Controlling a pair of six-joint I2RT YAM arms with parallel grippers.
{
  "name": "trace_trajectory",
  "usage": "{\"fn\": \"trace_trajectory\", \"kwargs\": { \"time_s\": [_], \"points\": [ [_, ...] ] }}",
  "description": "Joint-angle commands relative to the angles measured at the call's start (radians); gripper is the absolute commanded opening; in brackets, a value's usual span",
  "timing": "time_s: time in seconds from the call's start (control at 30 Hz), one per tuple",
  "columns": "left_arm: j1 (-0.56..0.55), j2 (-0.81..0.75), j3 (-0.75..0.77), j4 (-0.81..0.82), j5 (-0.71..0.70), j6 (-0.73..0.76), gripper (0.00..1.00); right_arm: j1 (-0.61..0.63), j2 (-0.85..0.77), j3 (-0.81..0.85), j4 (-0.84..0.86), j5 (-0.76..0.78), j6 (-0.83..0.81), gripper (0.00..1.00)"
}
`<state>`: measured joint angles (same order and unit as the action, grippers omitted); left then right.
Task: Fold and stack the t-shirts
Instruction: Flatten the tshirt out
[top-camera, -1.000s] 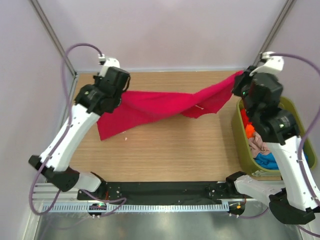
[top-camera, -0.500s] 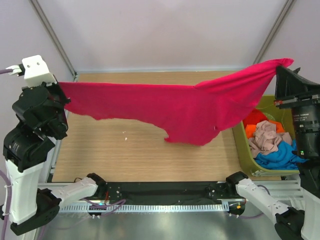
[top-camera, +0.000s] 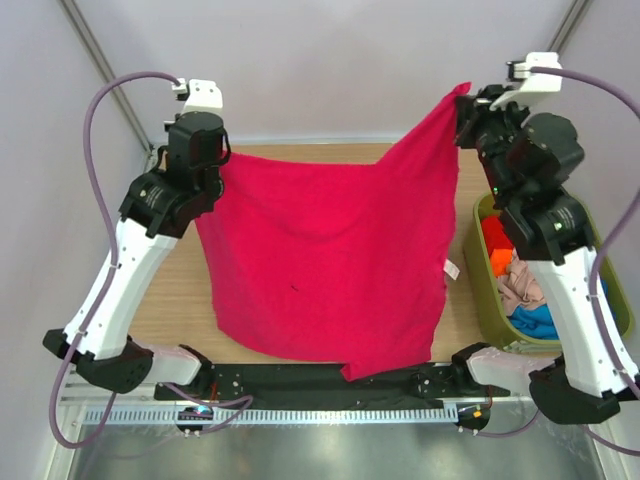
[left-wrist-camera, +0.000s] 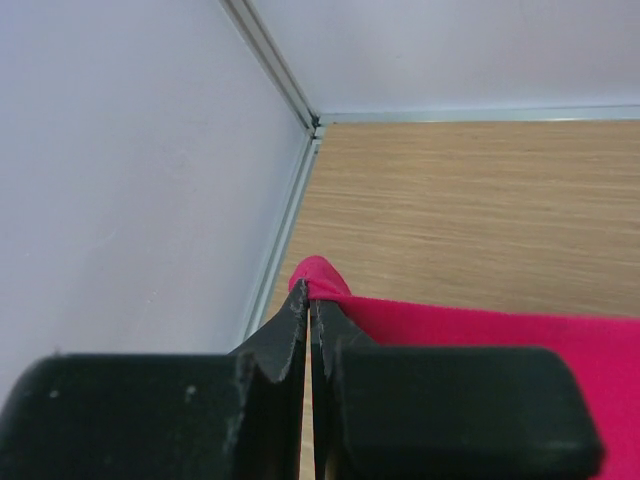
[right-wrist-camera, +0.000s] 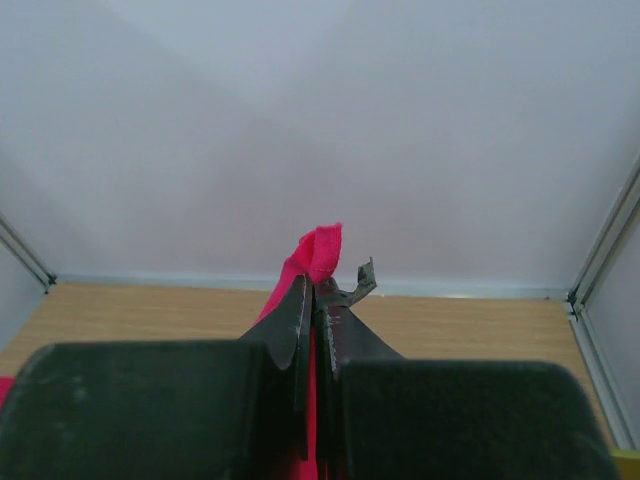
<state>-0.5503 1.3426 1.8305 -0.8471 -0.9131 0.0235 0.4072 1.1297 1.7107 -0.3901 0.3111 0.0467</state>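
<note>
The large crimson-red t-shirt (top-camera: 325, 270) hangs spread out between my two grippers, its lower edge reaching the near table edge. My left gripper (top-camera: 222, 158) is shut on its upper left corner; the pinched cloth (left-wrist-camera: 322, 280) shows at the fingertips in the left wrist view. My right gripper (top-camera: 463, 100) is shut on the upper right corner, held higher; the cloth (right-wrist-camera: 318, 255) pokes out above the fingertips in the right wrist view. Orange-red (top-camera: 494, 240), beige-pink (top-camera: 520, 285) and blue (top-camera: 537, 320) t-shirts lie bunched in the tub.
The olive-green tub (top-camera: 487, 300) stands at the table's right edge under my right arm. The wooden table (top-camera: 170, 300) shows left of the hanging shirt. Frame posts rise at the back corners. A black rail (top-camera: 300, 385) runs along the near edge.
The arms have swung inward from a wide stretch. The shirt, a taut horizontal band before, now hangs down as a broad sheet between raised grippers.
</note>
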Motion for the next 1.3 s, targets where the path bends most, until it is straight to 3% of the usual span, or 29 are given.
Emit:
{"fn": "trace_trajectory", "kwargs": {
  "time_s": [0.0,0.13,0.3,0.43,0.67,0.93,1.17,1.27],
  "points": [
    [0.009,-0.063,0.108,0.066,-0.024,0.03,0.0,-0.002,-0.027,0.108,0.053,-0.003,-0.033,0.01],
    [0.01,-0.131,0.138,0.04,-0.003,0.006,0.0,-0.004,-0.099,0.093,0.053,-0.093,-0.021,0.01],
    [0.009,-0.296,0.051,0.006,0.176,-0.112,0.0,-0.002,-0.302,-0.026,0.071,-0.248,0.06,0.01],
    [0.01,-0.454,0.0,-0.021,0.304,-0.189,0.0,-0.004,-0.431,-0.049,0.03,-0.267,0.114,0.01],
    [0.009,-0.514,0.067,-0.102,0.459,-0.254,0.0,-0.002,-0.513,0.0,-0.021,-0.27,0.157,0.01],
    [0.01,-0.43,0.05,-0.112,0.464,-0.215,0.0,0.004,-0.403,0.016,0.039,-0.106,-0.028,0.01],
    [0.019,-0.238,-0.091,0.028,0.277,-0.051,0.0,0.024,-0.153,-0.037,0.172,-0.01,-0.203,0.01],
    [0.142,-0.151,-0.166,0.084,0.434,-0.075,0.0,0.021,-0.039,-0.129,0.262,-0.047,-0.214,0.01]
  ]
}}
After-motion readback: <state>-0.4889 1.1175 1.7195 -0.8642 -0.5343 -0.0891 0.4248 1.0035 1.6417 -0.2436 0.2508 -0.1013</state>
